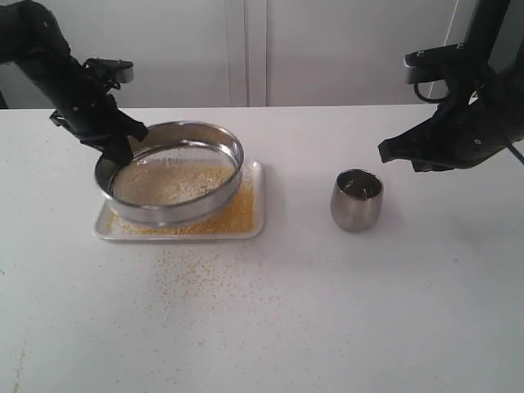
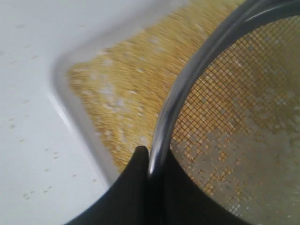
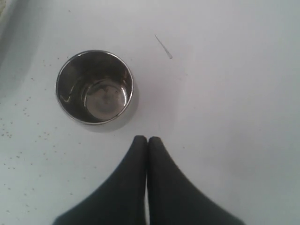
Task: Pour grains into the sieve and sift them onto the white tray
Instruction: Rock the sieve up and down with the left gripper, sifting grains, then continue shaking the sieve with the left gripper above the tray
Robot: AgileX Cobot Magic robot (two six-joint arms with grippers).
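Left hand (image 2: 150,159) pinches the rim of the wide round shallow steel sieve (image 1: 236,160) with a mesh bottom, holding it tilted over the flat rectangular white tray (image 1: 180,236). Pale coarse grains (image 2: 126,79) lie on the mesh, and fine golden ones cover the tray under it. More are scattered on the white counter (image 1: 327,311) in front of the tray. Small rounded steel cup (image 1: 356,201) stands upright, well apart from the tray. Right hand (image 3: 147,140) has its fingers pressed together, holding nothing, and hovers near the cup.
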